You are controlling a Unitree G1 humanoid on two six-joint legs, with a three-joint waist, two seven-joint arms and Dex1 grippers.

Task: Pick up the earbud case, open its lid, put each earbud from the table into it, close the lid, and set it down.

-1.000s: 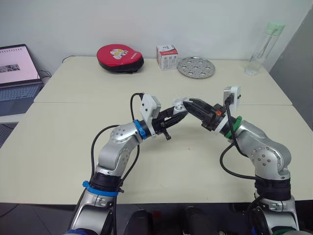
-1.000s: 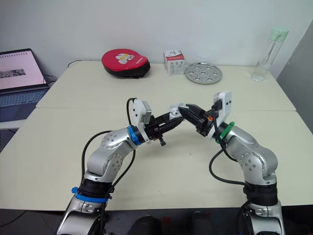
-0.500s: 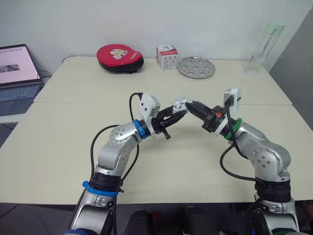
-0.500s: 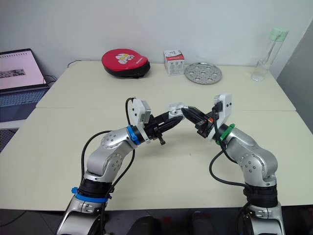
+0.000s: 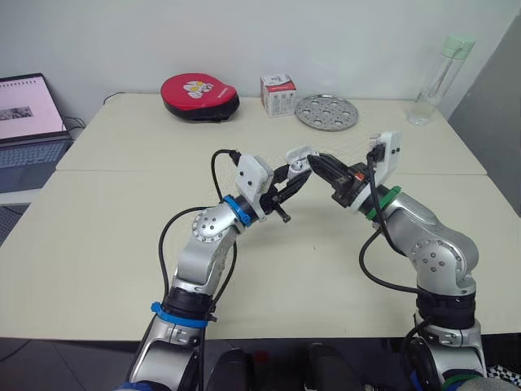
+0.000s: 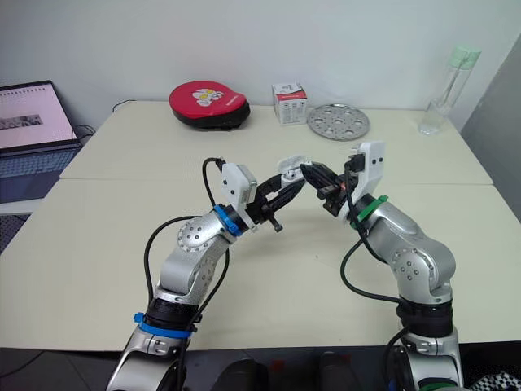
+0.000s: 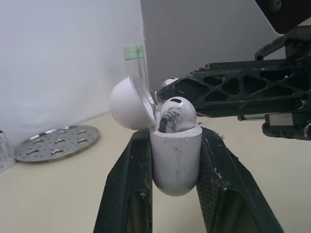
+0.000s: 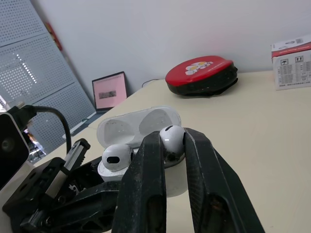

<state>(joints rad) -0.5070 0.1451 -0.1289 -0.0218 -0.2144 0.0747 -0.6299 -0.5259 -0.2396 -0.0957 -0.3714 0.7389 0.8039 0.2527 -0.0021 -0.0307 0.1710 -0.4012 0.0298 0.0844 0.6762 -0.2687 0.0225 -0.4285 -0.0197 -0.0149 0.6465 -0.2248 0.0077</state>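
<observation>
My left gripper [image 5: 291,177] is shut on the white earbud case [image 7: 176,155], held above the table with its lid [image 7: 127,103] open. One earbud [image 7: 176,114] sits in the case, its head sticking out. My right gripper [image 8: 171,145] is shut on the second earbud [image 8: 170,138] and holds it right at the case's open mouth [image 8: 141,126], beside the seated earbud [image 8: 116,156]. The two grippers meet tip to tip over the table's middle [image 6: 299,175].
At the table's back stand a red round case [image 5: 199,97], a small white box [image 5: 278,94], a perforated metal disc [image 5: 326,112] and a clear bottle [image 5: 438,79]. A laptop [image 5: 28,122] sits off to the left. The table seam [image 5: 138,171] runs across.
Both grippers have risen and moved slightly toward the back. The right gripper's tips have closed in on the open case.
</observation>
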